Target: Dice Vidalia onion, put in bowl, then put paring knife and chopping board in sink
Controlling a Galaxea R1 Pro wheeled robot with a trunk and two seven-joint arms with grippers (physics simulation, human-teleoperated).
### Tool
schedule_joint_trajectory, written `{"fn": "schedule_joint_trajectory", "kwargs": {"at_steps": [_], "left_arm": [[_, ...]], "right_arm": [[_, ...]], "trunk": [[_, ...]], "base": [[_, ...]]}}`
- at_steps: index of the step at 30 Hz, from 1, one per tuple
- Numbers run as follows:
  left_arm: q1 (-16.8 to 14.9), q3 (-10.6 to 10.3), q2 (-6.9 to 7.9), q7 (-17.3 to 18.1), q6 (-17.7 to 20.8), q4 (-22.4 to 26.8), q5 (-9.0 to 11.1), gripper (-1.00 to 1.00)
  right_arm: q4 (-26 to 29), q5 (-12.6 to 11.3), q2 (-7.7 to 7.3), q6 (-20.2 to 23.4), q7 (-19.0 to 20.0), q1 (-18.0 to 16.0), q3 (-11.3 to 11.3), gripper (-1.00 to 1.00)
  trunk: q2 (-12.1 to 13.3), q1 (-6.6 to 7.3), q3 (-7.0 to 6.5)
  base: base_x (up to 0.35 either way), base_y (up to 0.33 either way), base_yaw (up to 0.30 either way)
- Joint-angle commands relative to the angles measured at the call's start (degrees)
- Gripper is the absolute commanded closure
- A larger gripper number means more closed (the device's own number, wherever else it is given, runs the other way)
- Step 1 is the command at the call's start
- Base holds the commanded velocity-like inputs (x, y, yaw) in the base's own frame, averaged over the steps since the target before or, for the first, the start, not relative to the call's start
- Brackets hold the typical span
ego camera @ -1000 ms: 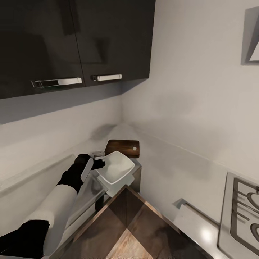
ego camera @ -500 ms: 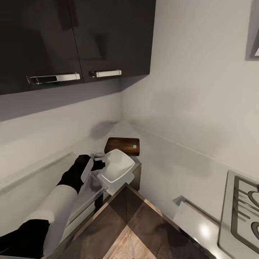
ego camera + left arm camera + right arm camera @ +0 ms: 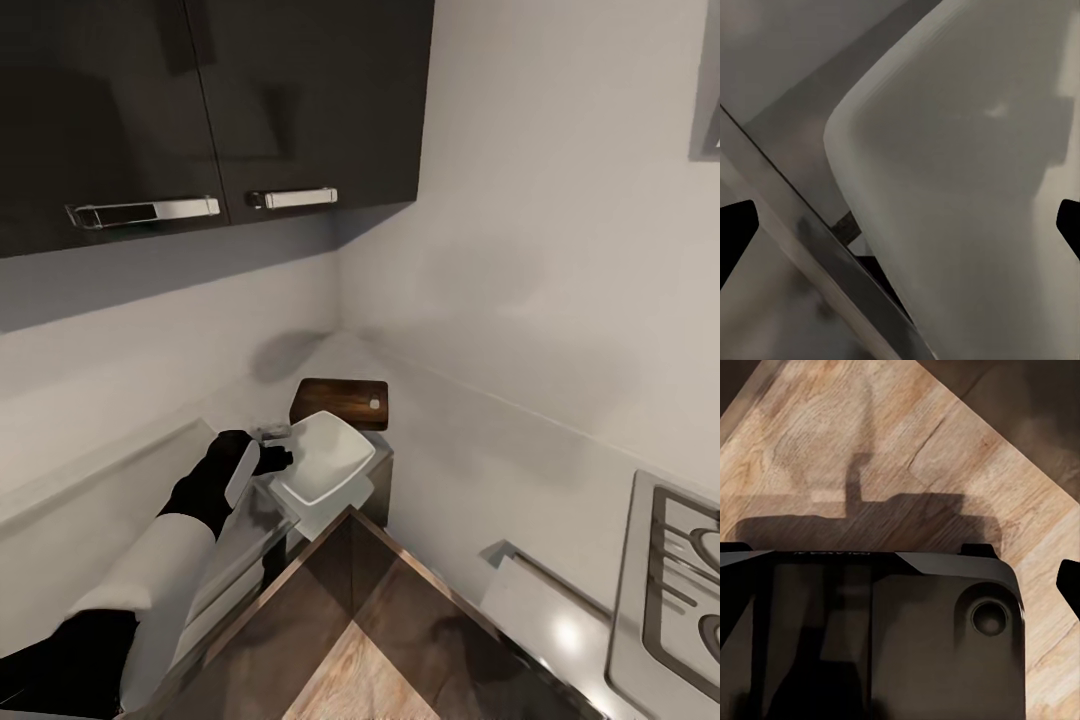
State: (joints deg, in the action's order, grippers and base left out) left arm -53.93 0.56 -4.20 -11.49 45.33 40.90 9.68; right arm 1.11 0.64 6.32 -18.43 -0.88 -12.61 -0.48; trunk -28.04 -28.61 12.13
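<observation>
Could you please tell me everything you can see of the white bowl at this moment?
The bowl is white, glossy and shallow, squarish with rounded corners, and looks empty as far as its inside shows. In the head view it sits tilted, its opening turned up and towards the camera, just in front of the brown chopping board. The left gripper is at its near-left rim, apparently holding it, though the contact itself is hard to make out. The left wrist view shows its pale, smooth curved wall close up.

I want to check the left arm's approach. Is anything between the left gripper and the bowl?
Nothing visible. In the head view the left gripper sits right at the near rim of the bowl, and the left wrist view shows the bowl's rim close ahead between the fingertips.
</observation>
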Motion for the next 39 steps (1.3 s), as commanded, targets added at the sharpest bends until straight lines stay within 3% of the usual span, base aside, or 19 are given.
{"fn": "schedule_joint_trajectory", "kwargs": {"at_steps": [1, 2, 15, 23, 27, 30, 33, 39], "left_arm": [[-0.04, 0.06, -0.02, -0.46, 0.20, 0.06, 0.60, -1.00], [-0.04, 0.06, -0.02, -0.46, 0.20, 0.06, 0.60, 1.00], [-0.04, 0.06, -0.02, -0.46, 0.20, 0.08, 0.60, 1.00], [-0.04, 0.22, -0.04, -0.12, 0.58, 2.94, 0.98, 1.00], [-0.04, 0.25, -0.03, -0.11, 0.84, 6.25, 2.81, 1.00], [-0.04, 0.44, 0.00, -0.11, 0.96, 7.65, 6.10, 1.00], [-0.04, 0.42, 0.00, -0.11, 1.00, 8.64, 7.56, 1.00], [-0.04, 0.44, 0.08, -0.11, 1.07, 10.17, 8.44, 1.00]], "right_arm": [[-0.06, 0.07, -0.01, -0.20, -0.09, -0.03, -0.05, -1.00], [-0.06, 0.07, -0.02, -0.20, -0.09, -0.02, -0.05, -1.00], [-0.06, 0.07, 0.01, -0.20, -0.09, -0.02, -0.05, -1.00], [-0.06, 0.07, 0.01, -0.20, -0.09, -0.02, -0.05, -1.00], [-0.06, 0.07, -0.03, -0.20, -0.09, -0.01, -0.05, -1.00], [-0.06, 0.07, -0.02, -0.20, -0.09, 0.01, -0.05, -1.00], [-0.06, 0.07, -0.01, -0.21, -0.09, 0.00, -0.05, -1.00], [-0.06, 0.07, 0.00, -0.23, -0.09, -0.04, -0.05, -1.00]], "trunk": [[-0.10, -0.02, 0.10], [-0.10, -0.02, 0.10], [-0.10, -0.02, 0.11], [-0.10, -0.02, 0.11], [-0.10, -0.02, 0.11], [-0.10, -0.02, 0.11], [-0.10, -0.02, 0.11], [-0.10, -0.02, 0.11]], "base": [[0.000, 0.000, 0.000], [0.000, 0.000, 0.000], [0.000, 0.000, 0.000], [0.000, 0.000, 0.000], [0.000, 0.000, 0.000], [0.000, 0.000, 0.000], [0.000, 0.000, 0.000], [0.000, 0.000, 0.000]]}}
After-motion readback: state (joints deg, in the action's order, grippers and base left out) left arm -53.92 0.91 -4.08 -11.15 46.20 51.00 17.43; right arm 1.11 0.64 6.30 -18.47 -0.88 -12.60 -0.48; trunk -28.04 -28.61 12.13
